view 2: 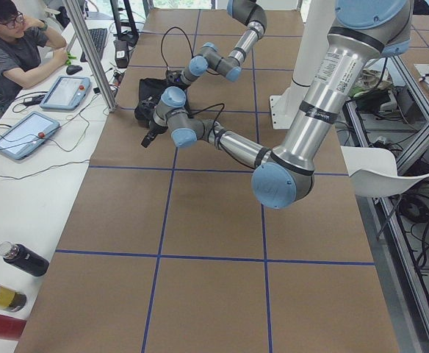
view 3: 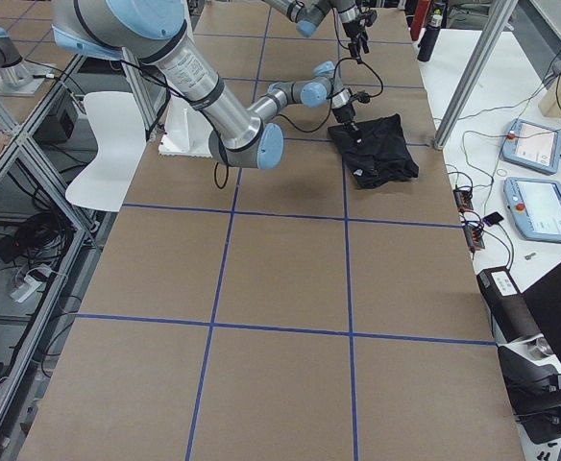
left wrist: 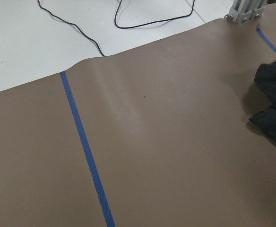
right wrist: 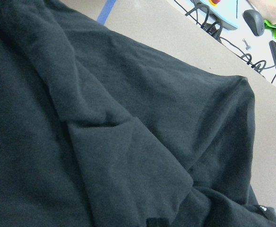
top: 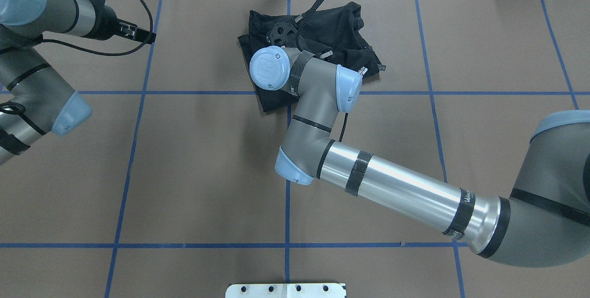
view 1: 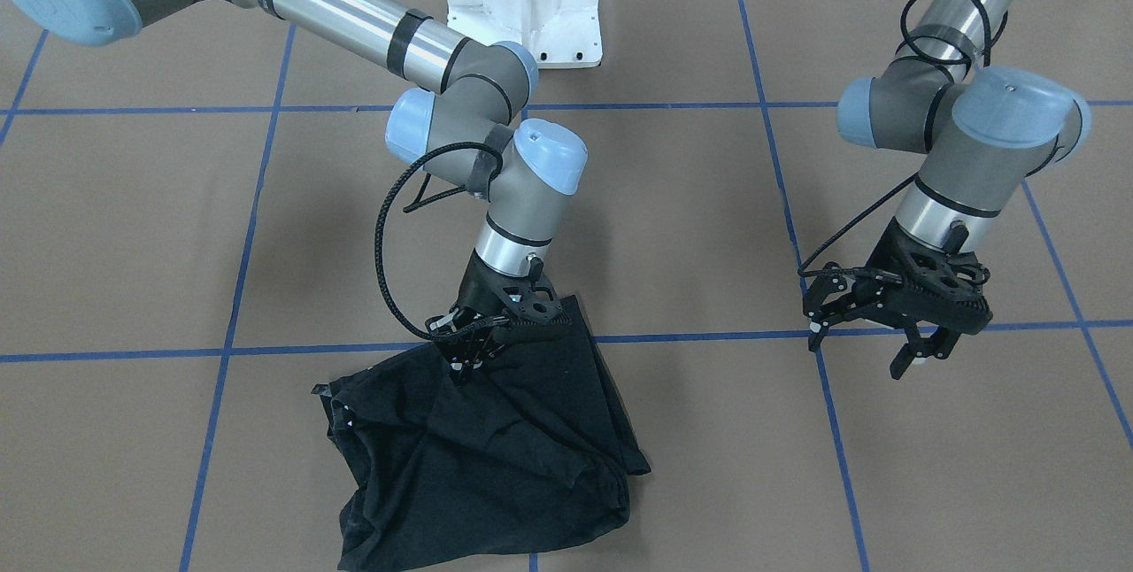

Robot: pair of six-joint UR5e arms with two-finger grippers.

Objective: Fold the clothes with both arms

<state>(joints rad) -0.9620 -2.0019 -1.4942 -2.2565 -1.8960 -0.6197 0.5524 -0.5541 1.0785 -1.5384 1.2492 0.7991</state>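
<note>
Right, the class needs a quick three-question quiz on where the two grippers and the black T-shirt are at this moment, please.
1. Fill in: the left gripper hangs over bare table with its jaws ____.
2. Which gripper is down on the black T-shirt? A the left gripper; B the right gripper; C both.
3. True or false: the T-shirt lies flat and fully spread out.
Key: 1 open; 2 B; 3 false.

Your right arm [top: 392, 187] is reaching far forward, right gripper [view 1: 462, 361] pointing down, jaws pinched together; your left gripper [view 1: 857, 355] is hanging well above the table, jaws spread wide.
</note>
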